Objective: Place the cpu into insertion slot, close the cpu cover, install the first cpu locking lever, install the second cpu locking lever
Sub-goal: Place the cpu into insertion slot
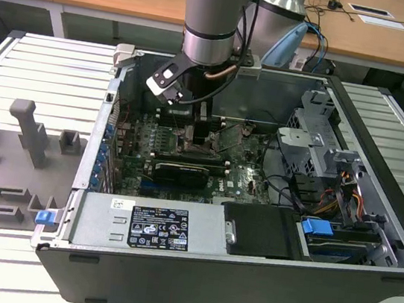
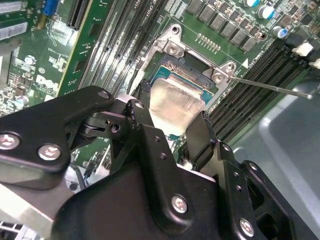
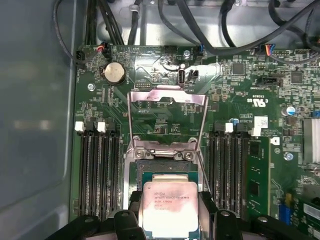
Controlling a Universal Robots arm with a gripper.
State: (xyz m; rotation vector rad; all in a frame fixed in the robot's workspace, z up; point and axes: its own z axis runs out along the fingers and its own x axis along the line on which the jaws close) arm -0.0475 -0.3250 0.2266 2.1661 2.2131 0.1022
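My gripper (image 1: 201,145) is down inside the open computer case and shut on the cpu (image 3: 170,209), a flat square chip with a silver-grey top. Black fingers (image 3: 207,206) press on two opposite sides of it. The chip (image 2: 175,102) hangs low over the insertion slot (image 3: 150,169), a dark socket with a silvery rim (image 2: 172,47) in the green board; I cannot tell whether it touches. Beyond the socket the cpu cover (image 3: 167,95), a thin metal frame, stands swung open. A thin wire locking lever (image 2: 275,87) sticks out beside the socket.
Long black memory slots (image 3: 100,170) flank the socket on both sides. A black graphics card (image 1: 176,172) lies close in front of the gripper. Cables and a drive cage (image 1: 317,137) fill the exterior view's right. A grey fixture (image 1: 28,131) sits outside the case.
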